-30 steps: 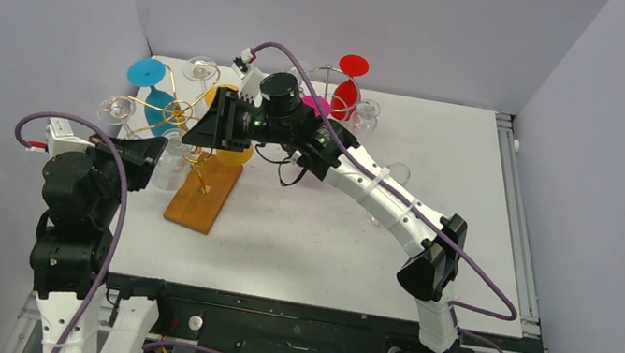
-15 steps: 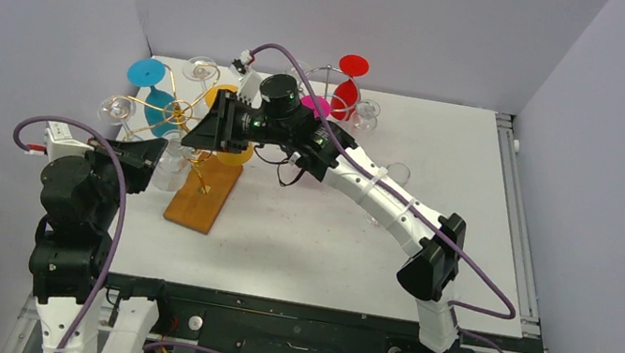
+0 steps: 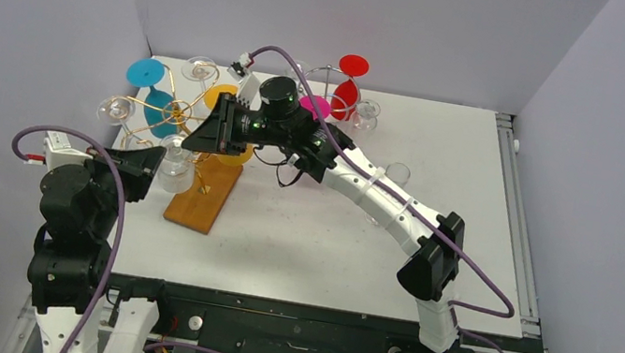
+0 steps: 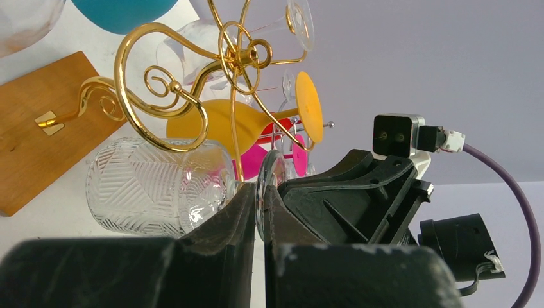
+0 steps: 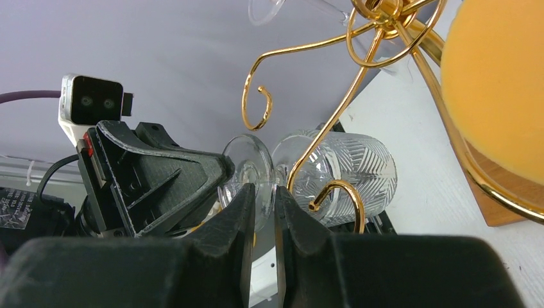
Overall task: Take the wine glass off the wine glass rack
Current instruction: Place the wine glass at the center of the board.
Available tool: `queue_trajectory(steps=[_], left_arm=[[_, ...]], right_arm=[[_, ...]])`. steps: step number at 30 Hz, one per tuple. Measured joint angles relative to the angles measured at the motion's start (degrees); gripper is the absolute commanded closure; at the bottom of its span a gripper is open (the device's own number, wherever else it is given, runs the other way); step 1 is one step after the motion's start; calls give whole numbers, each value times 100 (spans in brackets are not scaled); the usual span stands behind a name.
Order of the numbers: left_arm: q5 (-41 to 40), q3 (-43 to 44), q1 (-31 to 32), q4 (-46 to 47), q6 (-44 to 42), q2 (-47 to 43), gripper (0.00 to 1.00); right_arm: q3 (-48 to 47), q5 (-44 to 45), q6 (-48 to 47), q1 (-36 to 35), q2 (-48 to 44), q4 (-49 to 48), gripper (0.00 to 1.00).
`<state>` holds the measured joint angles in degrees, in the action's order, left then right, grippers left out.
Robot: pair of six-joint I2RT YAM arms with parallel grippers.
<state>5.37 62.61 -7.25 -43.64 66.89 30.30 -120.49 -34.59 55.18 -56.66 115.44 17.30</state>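
From above, the clear cut-pattern wine glass [image 3: 173, 169] was high above the table, among the arms of the gold wine glass rack [image 3: 170, 108]; the left gripper [image 3: 149, 167] and right gripper [image 3: 189, 140] met over it, but their fingers were too small to judge there. That view showed the white table [image 3: 352, 259], the teal glass [image 3: 147, 73] hanging on the rack's far left, and a second rack at the back with a red glass [image 3: 349, 83].

The left wrist camera showed what the overhead hid: the left fingers [image 4: 224, 218] stood pinched together on the rim of the glass's foot [image 4: 268, 172]; the bowl pointed away, under a gold curl, with the yellow glass [image 4: 237, 122] behind.

The right wrist camera showed the right fingers [image 5: 237, 218] nearly together with the same foot between them; whether they pressed it I could not tell; a gold arm crossed the stem, and I could not tell if the glass hung from it.

A black label [image 5: 14, 217] there bore print too small to read.
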Motion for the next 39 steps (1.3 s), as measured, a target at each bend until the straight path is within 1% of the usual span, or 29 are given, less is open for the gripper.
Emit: queue_trajectory(steps=[5, 11, 17, 39], left_arm=[[-17, 0, 0, -151, 9, -68, 100], [-20, 0, 0, -293, 20, -122, 100], [0, -22, -9, -459, 28, -210, 100], [341, 46, -7, -651, 46, -435, 100]], right_arm=[[70, -85, 44, -7, 0, -35, 93], [186, -146, 107, -22, 0, -118, 91], [372, -153, 175, -46, -15, -315, 90], [1392, -122, 584, -157, -590, -962, 83]])
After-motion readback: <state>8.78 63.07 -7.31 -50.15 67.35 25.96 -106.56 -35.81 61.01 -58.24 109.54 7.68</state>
